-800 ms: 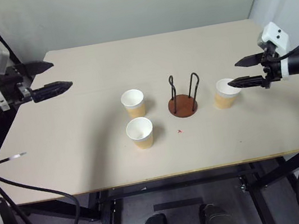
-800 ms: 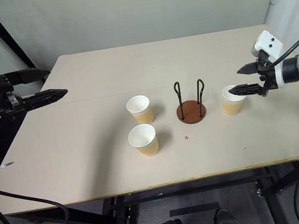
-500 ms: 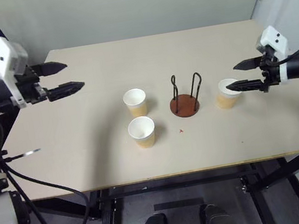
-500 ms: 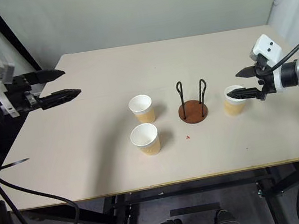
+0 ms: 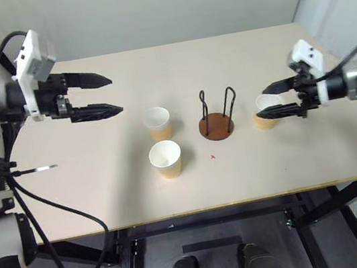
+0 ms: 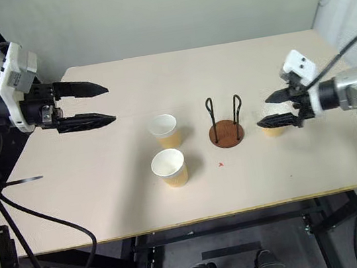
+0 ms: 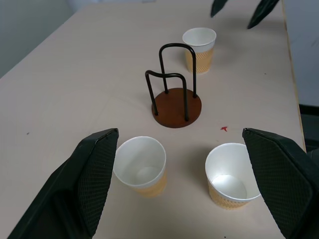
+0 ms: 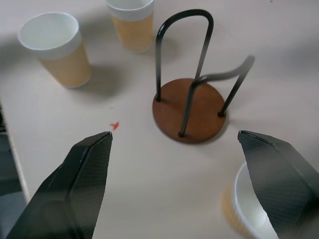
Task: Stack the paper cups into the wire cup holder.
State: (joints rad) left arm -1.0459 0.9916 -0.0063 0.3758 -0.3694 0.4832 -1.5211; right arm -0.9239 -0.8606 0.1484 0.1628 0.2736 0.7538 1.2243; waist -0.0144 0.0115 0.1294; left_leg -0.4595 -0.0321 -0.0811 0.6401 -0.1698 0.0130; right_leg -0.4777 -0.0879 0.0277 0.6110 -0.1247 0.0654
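Observation:
Three paper cups stand upright on the table. Two sit left of the wire cup holder point(image 5: 217, 126), one farther back point(image 5: 158, 123) and one nearer point(image 5: 165, 159). The third cup point(image 5: 263, 122) is just right of the holder, partly hidden under my right gripper point(image 5: 261, 104), which hangs open above it and points left at the holder. My left gripper point(image 5: 116, 94) is open in the air over the table's left part, pointing right toward the two cups. The holder point(image 7: 177, 107) has nothing in it. Its two wire loops stand upright on the brown disc.
The pale table point(image 5: 92, 188) ends at a front edge near me and a left edge under my left arm. A small red mark point(image 5: 213, 156) lies in front of the holder. A grey wall runs behind the table.
My left gripper has swung right, out over the table toward the two left cups. My right gripper has moved left, over the right cup. Both stay open, and the cups have not moved.

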